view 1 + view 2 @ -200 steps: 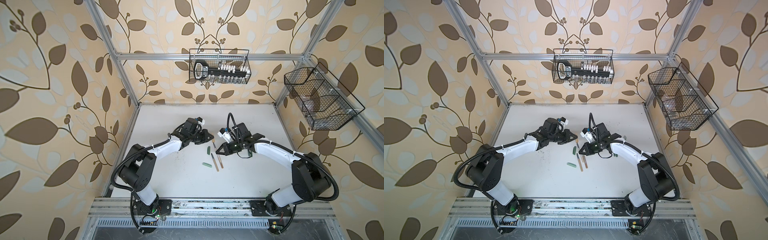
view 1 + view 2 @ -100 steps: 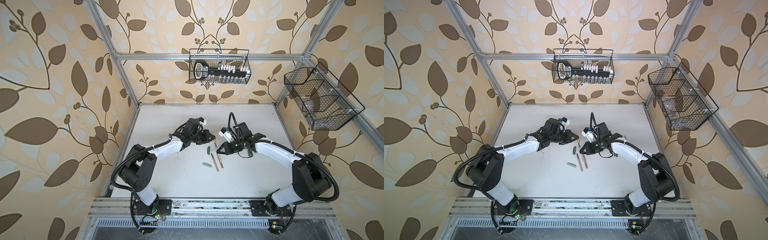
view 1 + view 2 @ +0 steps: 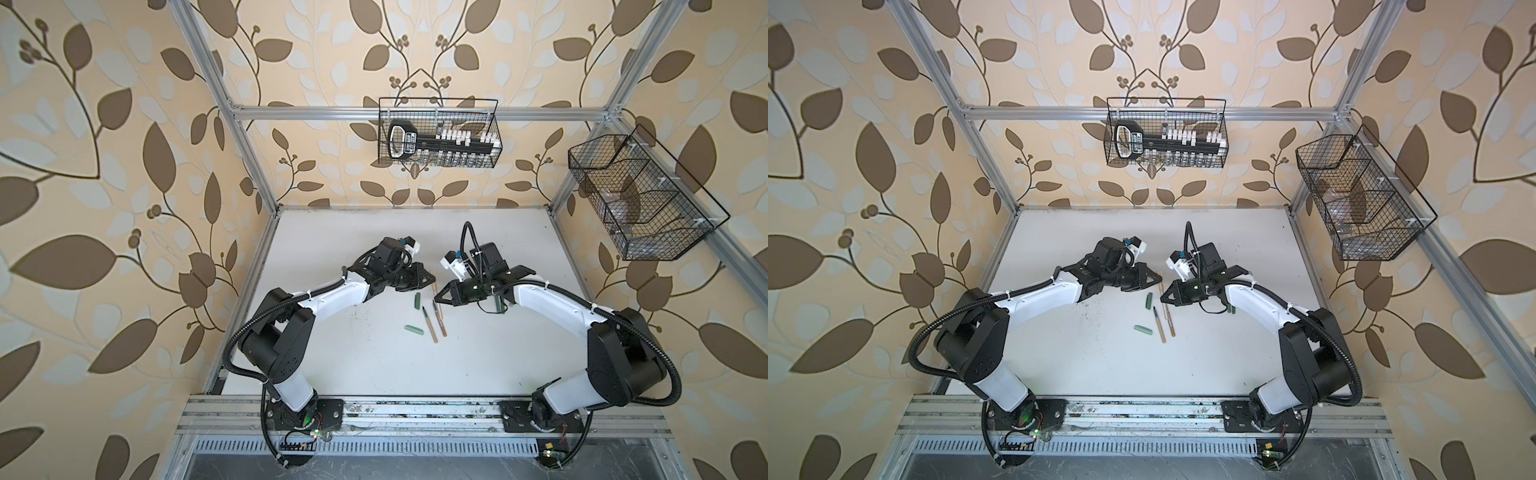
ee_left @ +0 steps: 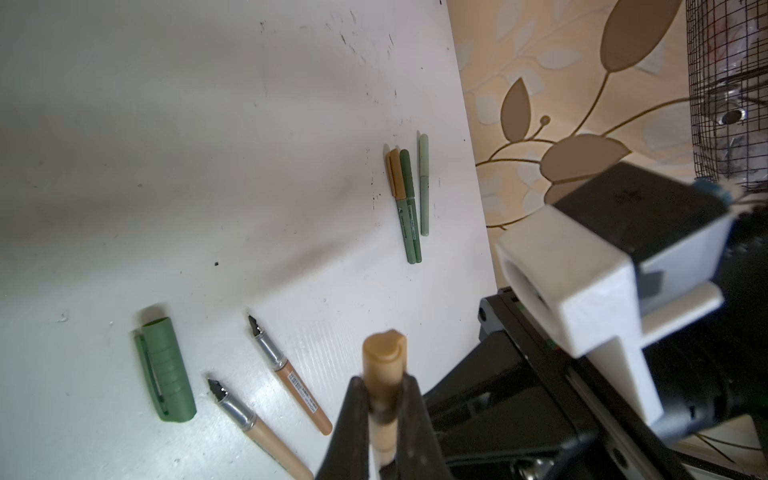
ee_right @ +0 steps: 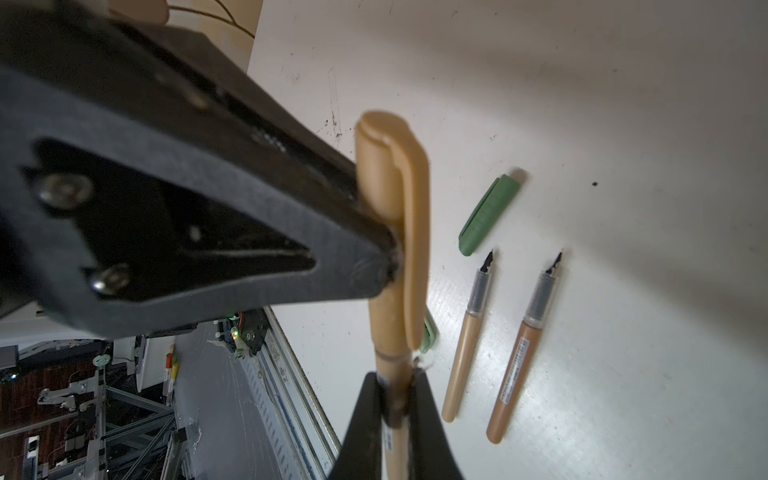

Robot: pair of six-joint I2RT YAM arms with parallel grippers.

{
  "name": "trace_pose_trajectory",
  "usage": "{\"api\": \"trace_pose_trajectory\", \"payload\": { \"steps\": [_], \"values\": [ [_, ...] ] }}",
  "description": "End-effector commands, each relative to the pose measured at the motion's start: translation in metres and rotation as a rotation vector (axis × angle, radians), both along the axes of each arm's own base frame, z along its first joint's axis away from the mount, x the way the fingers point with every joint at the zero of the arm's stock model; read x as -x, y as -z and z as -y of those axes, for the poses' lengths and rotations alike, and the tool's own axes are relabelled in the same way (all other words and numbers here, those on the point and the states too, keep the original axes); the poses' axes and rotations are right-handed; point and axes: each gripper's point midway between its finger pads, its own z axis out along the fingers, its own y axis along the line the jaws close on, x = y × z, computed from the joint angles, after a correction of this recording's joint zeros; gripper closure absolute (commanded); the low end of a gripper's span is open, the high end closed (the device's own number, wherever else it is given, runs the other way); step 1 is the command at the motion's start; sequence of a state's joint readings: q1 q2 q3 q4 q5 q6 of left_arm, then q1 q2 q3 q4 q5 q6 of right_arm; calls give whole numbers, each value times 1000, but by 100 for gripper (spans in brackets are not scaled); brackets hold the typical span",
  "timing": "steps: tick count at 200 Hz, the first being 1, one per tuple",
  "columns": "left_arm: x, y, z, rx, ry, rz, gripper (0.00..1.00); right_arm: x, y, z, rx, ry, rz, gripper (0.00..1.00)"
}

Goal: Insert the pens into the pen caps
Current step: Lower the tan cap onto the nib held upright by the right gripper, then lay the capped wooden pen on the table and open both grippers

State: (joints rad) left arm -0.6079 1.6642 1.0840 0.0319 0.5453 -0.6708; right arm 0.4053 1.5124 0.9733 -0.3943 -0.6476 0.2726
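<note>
Tan cap [image 5: 388, 166] sits on the end of the tan pen [image 5: 392, 365] — left gripper [image 4: 382, 409] pinched tight on the cap, right gripper [image 5: 395, 384] clamped on the barrel (just past the cap's rim). Two bare pens [image 5: 465, 345] and a green cap [image 5: 490, 214] lie nearby on the table [image 5: 623, 124].

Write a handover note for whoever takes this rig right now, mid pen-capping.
Grips: the left pincer is shut on the tan cap. The right pincer is shut on the tan pen. The cap looks pushed on.
Done: capped pens set aside on the right.
To do: set this pen down, then cap the uncapped tan pens. The dark green cap and lighter green cap lie loose beside them.
</note>
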Motion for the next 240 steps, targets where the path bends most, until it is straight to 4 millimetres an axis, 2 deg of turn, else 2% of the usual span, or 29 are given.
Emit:
{"api": "trace_pose_trajectory", "payload": {
  "steps": [1, 63, 107, 139, 171, 240],
  "values": [
    [29, 2, 15, -15, 137, -36, 100, -17, -19, 3, -15, 32, 96, 96],
    [34, -2, 19, 0, 170, -33, 100, -17, -22, 8, -20, 43, 108, 96],
    [55, -7, 30, 12, 280, -44, 100, -33, -34, 19, -4, 110, 172, 100],
    [72, 3, 27, -54, 337, -70, 100, -53, -50, 27, -6, 152, 231, 100],
    [83, 12, 23, -92, 359, -90, 100, -67, -56, 33, 30, 193, 253, 100],
    [107, 35, 9, -245, 441, -112, 100, -80, -69, 45, 61, 255, 324, 100]
  ]
}}
